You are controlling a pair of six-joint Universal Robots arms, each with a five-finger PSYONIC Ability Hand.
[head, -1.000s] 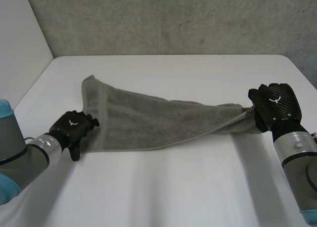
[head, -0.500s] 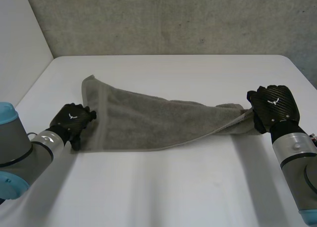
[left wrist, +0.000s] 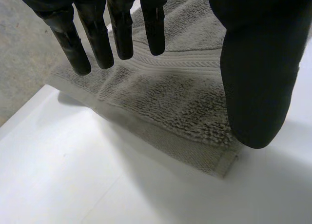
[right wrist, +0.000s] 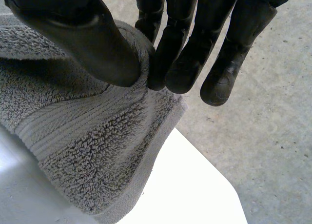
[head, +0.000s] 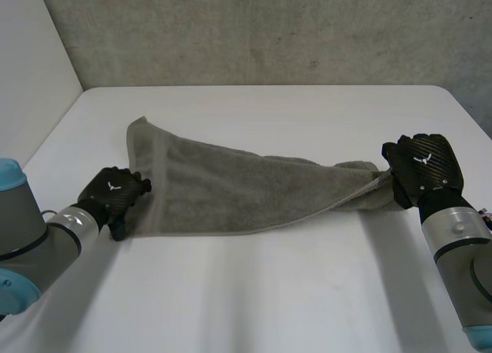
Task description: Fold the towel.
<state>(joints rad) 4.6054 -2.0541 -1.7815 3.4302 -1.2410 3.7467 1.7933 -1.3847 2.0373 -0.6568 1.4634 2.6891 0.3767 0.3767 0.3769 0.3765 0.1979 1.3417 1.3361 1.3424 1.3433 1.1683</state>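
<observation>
The towel [head: 231,191] is lying stretched across the surface [head: 269,291]. The right robot hand [head: 421,167] is pinching its bunched right end. The left robot hand [head: 114,193] is hovering, fingers apart, over the near-left corner, which probably needs gripping next.

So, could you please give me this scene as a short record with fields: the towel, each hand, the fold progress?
towel: grey, spread wide at its left end, bunched at its right end, stretched across the white table
left hand: open, at the near left corner
right hand: shut on the bunched end, pinched between thumb and fingers
fold: not yet made
</observation>
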